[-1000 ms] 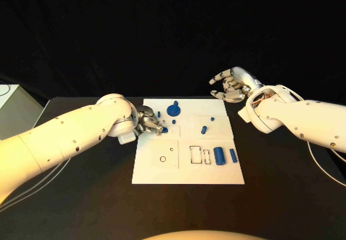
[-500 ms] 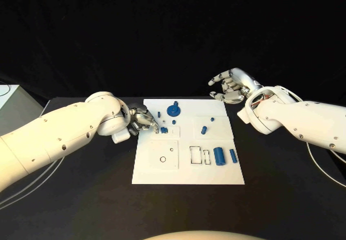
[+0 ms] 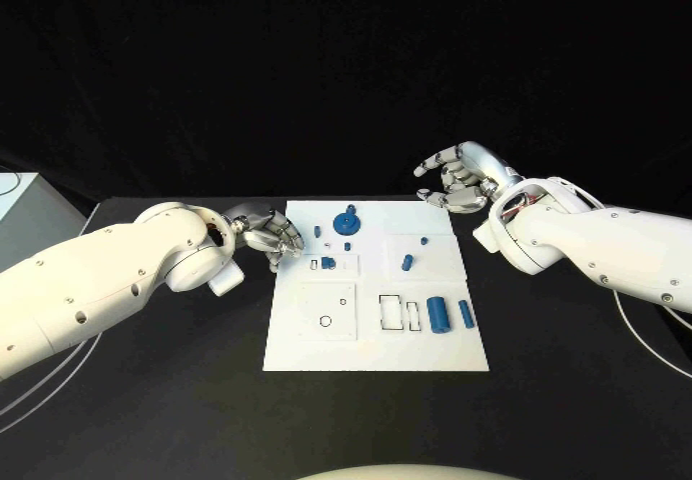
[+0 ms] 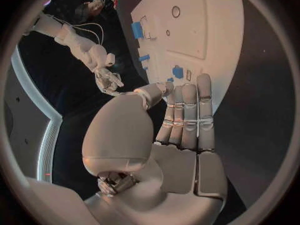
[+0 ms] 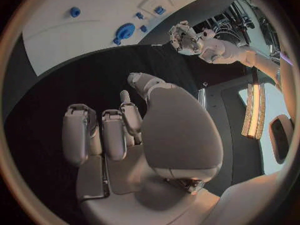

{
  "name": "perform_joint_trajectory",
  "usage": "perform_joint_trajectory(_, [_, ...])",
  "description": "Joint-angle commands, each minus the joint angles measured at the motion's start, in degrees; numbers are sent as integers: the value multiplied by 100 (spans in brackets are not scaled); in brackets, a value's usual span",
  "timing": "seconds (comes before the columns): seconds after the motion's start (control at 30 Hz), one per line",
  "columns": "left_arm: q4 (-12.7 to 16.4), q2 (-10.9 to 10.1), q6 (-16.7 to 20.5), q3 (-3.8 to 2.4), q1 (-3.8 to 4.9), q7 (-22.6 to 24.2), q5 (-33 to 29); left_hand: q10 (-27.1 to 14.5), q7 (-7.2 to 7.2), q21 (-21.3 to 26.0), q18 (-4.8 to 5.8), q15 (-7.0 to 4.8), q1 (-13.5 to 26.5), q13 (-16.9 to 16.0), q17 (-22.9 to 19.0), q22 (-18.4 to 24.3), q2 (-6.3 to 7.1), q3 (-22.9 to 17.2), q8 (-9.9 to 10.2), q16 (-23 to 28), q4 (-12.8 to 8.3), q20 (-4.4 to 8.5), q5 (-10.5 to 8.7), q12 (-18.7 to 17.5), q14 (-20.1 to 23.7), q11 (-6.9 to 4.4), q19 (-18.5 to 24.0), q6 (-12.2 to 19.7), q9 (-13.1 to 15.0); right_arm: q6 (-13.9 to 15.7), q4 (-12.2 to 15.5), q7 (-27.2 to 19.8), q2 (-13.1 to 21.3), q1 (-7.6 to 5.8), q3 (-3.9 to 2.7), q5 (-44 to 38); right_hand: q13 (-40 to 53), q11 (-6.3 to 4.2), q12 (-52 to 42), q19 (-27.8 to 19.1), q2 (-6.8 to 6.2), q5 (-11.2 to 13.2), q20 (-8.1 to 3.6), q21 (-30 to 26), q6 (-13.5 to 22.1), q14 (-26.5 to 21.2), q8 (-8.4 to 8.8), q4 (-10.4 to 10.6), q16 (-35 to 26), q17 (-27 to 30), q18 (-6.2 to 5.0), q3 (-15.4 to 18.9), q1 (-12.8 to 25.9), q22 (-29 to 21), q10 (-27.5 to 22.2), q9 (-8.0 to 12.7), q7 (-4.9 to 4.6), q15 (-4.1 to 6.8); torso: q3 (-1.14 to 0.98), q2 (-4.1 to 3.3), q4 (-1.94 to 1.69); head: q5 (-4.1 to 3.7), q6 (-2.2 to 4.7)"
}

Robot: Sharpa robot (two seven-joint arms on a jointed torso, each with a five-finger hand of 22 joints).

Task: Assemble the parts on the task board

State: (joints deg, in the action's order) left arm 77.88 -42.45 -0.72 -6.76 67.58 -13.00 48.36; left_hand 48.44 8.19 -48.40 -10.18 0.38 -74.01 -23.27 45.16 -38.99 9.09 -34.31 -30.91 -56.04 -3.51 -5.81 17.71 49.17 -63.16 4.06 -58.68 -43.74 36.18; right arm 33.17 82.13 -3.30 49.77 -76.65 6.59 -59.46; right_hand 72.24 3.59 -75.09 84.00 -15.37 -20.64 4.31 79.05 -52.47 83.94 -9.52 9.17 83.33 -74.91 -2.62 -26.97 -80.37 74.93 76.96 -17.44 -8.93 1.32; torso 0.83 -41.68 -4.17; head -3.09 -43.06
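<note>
The white task board (image 3: 378, 345) lies at the middle of the black table's far edge. Several blue parts are on it: a round disc (image 3: 346, 222) at the far end, a small block (image 3: 327, 262) near the left edge, a short peg (image 3: 408, 261), and two cylinders (image 3: 437, 311) (image 3: 466, 310) at the right. My left hand (image 3: 268, 236) hovers just off the board's left edge, beside the small block; its fingers (image 4: 187, 115) are partly curled and hold nothing. My right hand (image 3: 462, 178) is raised past the board's far right corner, fingers (image 5: 106, 132) loosely curled and holding nothing.
A pale box (image 3: 32, 220) stands at the table's far left edge. Outlined recesses (image 3: 392, 309) mark the board's near half. Black tabletop (image 3: 173, 400) surrounds the board on its left, right and near sides.
My left hand has drawn back to the left, off the board and away from the small block, which stays in place. The right hand has barely moved.
</note>
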Motion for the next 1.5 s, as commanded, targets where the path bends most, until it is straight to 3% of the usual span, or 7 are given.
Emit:
perform_joint_trajectory(0.03, [150, -67, 828, -1, -78, 1078, -21, 19, 53, 46, -34, 11, -108, 139, -83, 30, 23, 82, 101, 66, -21, 4, -48, -139, 33, 47, 33, 22, -115, -18, 26, -35, 18, 4, 0, -33, 6, 23, 15, 369, -41, -20, 22, 7, 0, 387, 20, -28, 4, -648, 40, -4, 22, 880, -12, 5, -14, -46, 11, 1, 0, -3, 11])
perform_joint_trajectory(0.23, [451, -235, 1629, 0, -384, 1772, 805, -70, 91, 123, -33, 42, -234, 350, -217, 61, 180, 298, 328, 179, -54, -19, -50, -337, 159, 75, 121, 140, -380, -15, 66, -30, 47, 9, 5, -34, 6, 23, 15, 369, -41, -20, 22, 7, 0, 387, 20, -28, 4, -648, 40, -4, 22, 880, -12, 5, -14, -46, 4, -1, -1, -1, 28])
perform_joint_trajectory(0.43, [564, -250, 2257, 0, -632, 1880, 1780, -122, 147, 103, -26, 87, -319, 360, -251, 29, 240, 459, 430, 144, -75, -53, -50, -254, 207, 128, 177, 269, -507, -19, 95, -25, 67, 13, 10, -34, 6, 23, 17, 368, -37, -22, 23, 5, -5, 387, 20, -31, 3, -648, 39, -6, 23, 879, -12, 5, -14, -46, 9, -6, 6, 1, 55])
perform_joint_trajectory(0.57, [586, -201, 2466, 4, -735, 1684, 2444, -266, 144, -125, -37, 102, -330, -1, 726, -92, 311, 740, 387, -1007, 47, -96, -32, 533, -335, 130, -73, 341, -618, -22, 114, -23, 79, 15, 12, -34, 6, 23, 17, 368, -37, -22, 23, 5, -5, 387, 20, -31, 3, -648, 39, -6, 23, 879, -12, 5, -14, -46, 4, -7, 15, 8, 67])
perform_joint_trajectory(0.67, [601, -144, 2539, 25, -775, 1420, 2868, -391, 109, -791, 75, 86, -300, -367, 1822, -769, 418, 918, 280, -2011, 237, -86, -37, 1319, -968, 90, -556, 366, -694, -25, 123, -22, 83, 17, 14, -34, 6, 23, 17, 368, -37, -22, 23, 5, -5, 387, 20, -31, 3, -648, 39, -6, 23, 879, -12, 5, -14, -46, 10, -12, 14, 3, 77])
perform_joint_trajectory(0.93, [524, 52, 2638, 92, -807, 835, 3429, -426, 90, -1566, 231, 77, -364, -597, 2565, -1635, 446, 1025, 169, -2577, 470, -80, -23, 1901, -1470, 72, -1057, 340, -783, -36, 134, -18, 77, 21, 15, -35, 6, 23, 17, 368, -37, -22, 23, 5, -5, 387, 20, -31, 3, -648, 39, -6, 23, 879, -12, 5, -14, -46, 12, -10, 10, 5, 84])
perform_joint_trajectory(1.5, [223, 413, 2253, 132, -817, 370, 3548, -343, 17, -1890, 291, 15, -428, -667, 2832, -1991, 428, 965, 95, -2756, 622, -35, -10, 2130, -1669, -2, -1241, 131, -869, -49, 159, -18, 61, 36, 16, -42, 13, 23, 12, 369, -30, -25, 24, 12, -12, 387, 20, -32, 5, -650, 40, -8, 31, 885, -5, 6, -14, -46, 6, -4, 8, -2, 65])
